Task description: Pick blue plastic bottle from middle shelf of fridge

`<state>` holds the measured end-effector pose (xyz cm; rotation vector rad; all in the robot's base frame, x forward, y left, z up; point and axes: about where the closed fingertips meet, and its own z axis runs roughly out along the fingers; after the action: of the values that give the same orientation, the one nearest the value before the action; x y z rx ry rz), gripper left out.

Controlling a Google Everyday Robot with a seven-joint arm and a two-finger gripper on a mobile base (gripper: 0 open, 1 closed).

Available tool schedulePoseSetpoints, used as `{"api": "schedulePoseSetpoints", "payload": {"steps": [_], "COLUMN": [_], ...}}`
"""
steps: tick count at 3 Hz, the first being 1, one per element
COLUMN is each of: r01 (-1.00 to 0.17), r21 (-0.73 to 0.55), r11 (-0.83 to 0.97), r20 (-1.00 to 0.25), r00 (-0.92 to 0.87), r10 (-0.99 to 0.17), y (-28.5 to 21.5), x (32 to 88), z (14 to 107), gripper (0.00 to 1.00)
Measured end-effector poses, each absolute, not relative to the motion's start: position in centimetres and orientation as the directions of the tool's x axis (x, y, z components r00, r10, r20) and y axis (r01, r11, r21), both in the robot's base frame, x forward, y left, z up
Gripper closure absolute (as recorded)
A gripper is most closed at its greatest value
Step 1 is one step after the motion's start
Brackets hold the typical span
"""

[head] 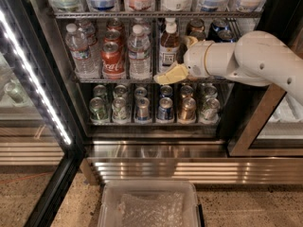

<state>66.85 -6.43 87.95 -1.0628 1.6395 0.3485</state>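
The blue plastic bottle (168, 48) is slim, holds dark brown tea and has a white cap and a white label. It stands upright on the middle shelf (118, 80) of the fridge (59, 86), right of centre. My gripper (178, 57) reaches in from the right on a white arm, level with the bottle. One pale finger (170, 74) lies in front of the bottle's base and the other (190, 40) shows just right of its shoulder. The fingers stand apart, open, with the bottle's right side between them. The bottle rests on the rack.
Clear water bottles (79, 51) (138, 53) and a red cola can (112, 60) stand left of the tea bottle. Short cans (142, 109) fill the lower tier. Bottles line the top shelf (142, 14). A clear plastic bin (149, 205) sits on the floor in front. The light strip (33, 74) runs along the open door at left.
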Motion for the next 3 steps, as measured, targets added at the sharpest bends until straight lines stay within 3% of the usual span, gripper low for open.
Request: {"api": "schedulePoseSetpoints", "payload": {"steps": [2,3], "r01": [-0.768,-0.788], "r21": [-0.302,-0.281], "r11": [0.564,0.548], "r20": [-0.883,-0.883], "r00": [0.003,-0.011], "r10": [-0.469,-0.469], "y": [-5.8,-3.9], "x": [68.9,69.8], "z": [87.1,85.3], "gripper": [0.24,0.43]}}
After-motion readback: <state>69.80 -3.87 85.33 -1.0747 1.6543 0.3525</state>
